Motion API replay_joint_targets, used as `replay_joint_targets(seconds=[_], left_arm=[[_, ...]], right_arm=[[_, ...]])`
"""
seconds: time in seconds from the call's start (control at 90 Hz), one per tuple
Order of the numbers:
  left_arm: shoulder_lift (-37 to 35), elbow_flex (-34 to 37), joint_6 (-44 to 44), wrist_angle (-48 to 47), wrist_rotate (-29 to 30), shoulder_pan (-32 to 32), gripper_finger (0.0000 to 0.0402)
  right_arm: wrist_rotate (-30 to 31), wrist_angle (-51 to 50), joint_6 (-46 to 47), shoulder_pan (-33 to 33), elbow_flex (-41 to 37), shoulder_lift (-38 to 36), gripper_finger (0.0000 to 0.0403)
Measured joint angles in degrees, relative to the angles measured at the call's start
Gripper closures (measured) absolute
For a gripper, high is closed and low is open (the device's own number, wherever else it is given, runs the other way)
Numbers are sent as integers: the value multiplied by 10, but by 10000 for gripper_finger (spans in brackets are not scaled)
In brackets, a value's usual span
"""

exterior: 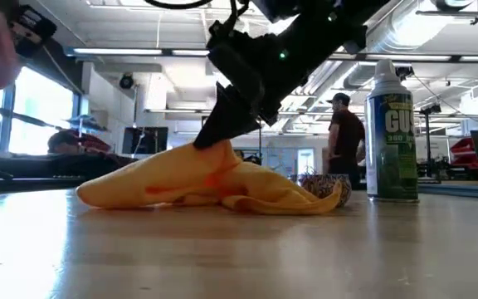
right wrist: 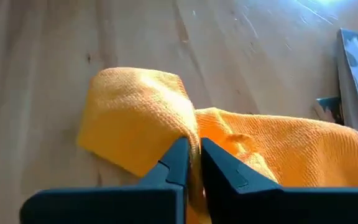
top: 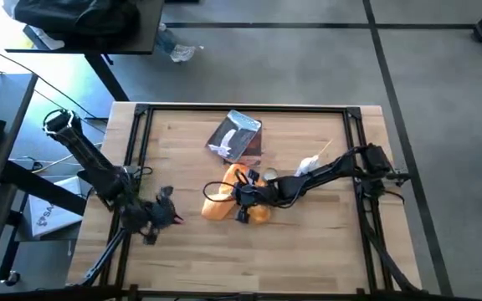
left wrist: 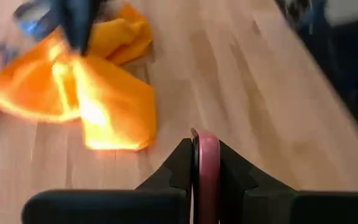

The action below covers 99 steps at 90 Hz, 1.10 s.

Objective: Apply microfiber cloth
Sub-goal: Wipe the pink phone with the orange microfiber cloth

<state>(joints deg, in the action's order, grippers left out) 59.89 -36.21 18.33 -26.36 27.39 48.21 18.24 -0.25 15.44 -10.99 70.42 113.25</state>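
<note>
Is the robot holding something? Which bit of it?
Yes. The right gripper pinches the microfiber cloth at a raised fold near its middle. The left gripper is shut on a thin, dark thing with a pink edge.

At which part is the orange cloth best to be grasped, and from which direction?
Judging by its pose, a raised fold near the middle, from above. The microfiber cloth lies crumpled on the table, its edges flat against the wood, so only the humps offer something to pinch. The right pincer is shut on such a fold. The left pincer waits nearby, shut.
</note>
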Motion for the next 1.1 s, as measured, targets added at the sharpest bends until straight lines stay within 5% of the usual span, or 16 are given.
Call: replay_joint_targets(seconds=[0.322,0.511,0.711,1.1], left_arm=[[182,0,-279,-35,108,85,385],[227,0,-335,-73,150,134,385],[221,0,-301,-123,150,140,383],[192,39,-277,-77,150,107,365]], right_arm=[[2,-83,-20,-2,97,0,197],[61,-113,-6,-30,144,-2,124],[97,-108,68,-60,147,3,104],[114,-37,131,-100,147,60,104]])
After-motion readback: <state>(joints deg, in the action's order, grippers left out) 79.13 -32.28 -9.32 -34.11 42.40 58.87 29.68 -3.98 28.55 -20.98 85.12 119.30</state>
